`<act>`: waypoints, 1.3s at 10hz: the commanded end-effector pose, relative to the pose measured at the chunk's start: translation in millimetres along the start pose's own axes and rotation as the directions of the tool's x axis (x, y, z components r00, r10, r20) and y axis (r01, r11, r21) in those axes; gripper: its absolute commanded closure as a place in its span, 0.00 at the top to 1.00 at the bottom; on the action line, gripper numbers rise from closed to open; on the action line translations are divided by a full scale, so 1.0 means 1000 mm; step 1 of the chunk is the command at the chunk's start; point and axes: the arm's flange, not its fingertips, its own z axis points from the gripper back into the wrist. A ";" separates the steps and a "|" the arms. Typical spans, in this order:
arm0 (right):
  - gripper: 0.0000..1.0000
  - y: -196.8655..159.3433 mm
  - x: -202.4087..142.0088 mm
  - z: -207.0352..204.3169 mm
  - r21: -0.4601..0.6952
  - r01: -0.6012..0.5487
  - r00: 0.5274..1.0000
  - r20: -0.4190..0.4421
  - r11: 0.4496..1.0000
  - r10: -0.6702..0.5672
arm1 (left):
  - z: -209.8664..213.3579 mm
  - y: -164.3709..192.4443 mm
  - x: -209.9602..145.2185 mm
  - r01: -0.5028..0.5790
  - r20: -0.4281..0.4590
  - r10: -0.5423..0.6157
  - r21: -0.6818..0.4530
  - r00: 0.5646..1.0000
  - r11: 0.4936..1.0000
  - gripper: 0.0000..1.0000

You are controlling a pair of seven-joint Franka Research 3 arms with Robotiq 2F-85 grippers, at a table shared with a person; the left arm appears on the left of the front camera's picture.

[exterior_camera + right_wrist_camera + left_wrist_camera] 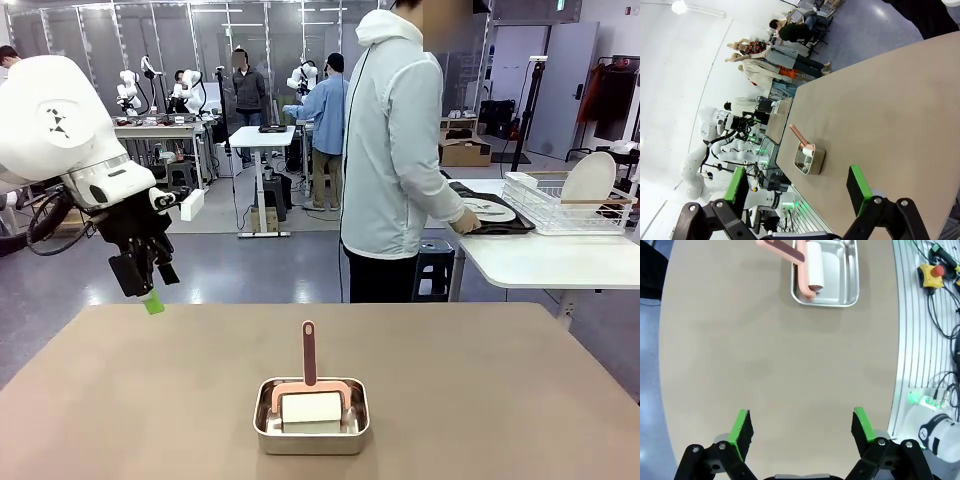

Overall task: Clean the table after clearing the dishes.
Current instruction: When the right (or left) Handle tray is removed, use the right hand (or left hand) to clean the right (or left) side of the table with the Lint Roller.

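The large matte brown-beige table (pixel 500 400) lies bare but for a small rectangular steel pan (pixel 311 432) near its front middle, in which rests a white roller with a pink frame and brown-pink handle (pixel 310 395), the handle pointing up towards the far edge. The left gripper (pixel 150 293) hangs above the table's far left corner, fingers pointing down; its wrist view shows the green-padded jaws spread wide with nothing between them, over the open tabletop and well apart from the pan. The right gripper (pixel 796 181) likewise stands wide and holds nothing, looking along the table from a distance. Beyond the far edge a person in a pale hooded jacket (pixel 395 150) stands at a white-topped side table (pixel 540 262), one hand (pixel 466 221) on a dark brown tray (pixel 500 225) bearing a round white plate (pixel 490 210). Beside it, another white plate (pixel 588 182) stands upright in a white wire rack (pixel 545 212).
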 end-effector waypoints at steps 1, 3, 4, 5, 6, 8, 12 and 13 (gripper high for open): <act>1.00 0.003 -0.003 0.000 0.009 -0.014 1.000 0.001 1.000 0.014 | 0.006 0.001 0.000 0.004 -0.006 -0.004 0.006 1.000 1.000 1.00; 1.00 0.003 -0.003 0.000 0.009 -0.014 1.000 0.001 1.000 0.014 | 0.006 0.001 0.000 0.004 -0.006 -0.004 0.006 1.000 1.000 1.00; 1.00 0.003 -0.003 0.000 0.009 -0.014 1.000 0.001 1.000 0.014 | 0.004 0.001 -0.001 -0.001 0.005 0.001 0.006 1.000 1.000 1.00; 1.00 0.003 -0.003 0.000 0.009 -0.014 1.000 0.001 1.000 0.014 | -0.011 0.007 0.016 -0.022 -0.144 0.018 -0.026 0.989 0.999 1.00; 1.00 0.003 -0.003 0.000 0.009 -0.014 1.000 0.001 1.000 0.014 | -0.017 0.013 0.034 -0.017 -0.156 0.010 -0.039 0.988 0.999 1.00; 1.00 0.003 -0.003 0.000 0.009 -0.014 1.000 0.001 1.000 0.014 | -0.032 0.027 0.070 -0.090 -0.219 0.066 -0.098 0.973 0.991 1.00; 1.00 0.003 -0.003 0.000 0.009 -0.014 1.000 0.001 1.000 0.014 | -0.086 0.046 0.128 -0.031 -0.231 -0.020 -0.217 0.973 0.976 1.00; 1.00 0.003 -0.003 0.000 0.009 -0.014 1.000 0.001 1.000 0.014 | -0.100 0.051 0.140 -0.014 -0.230 -0.043 -0.242 0.972 0.970 1.00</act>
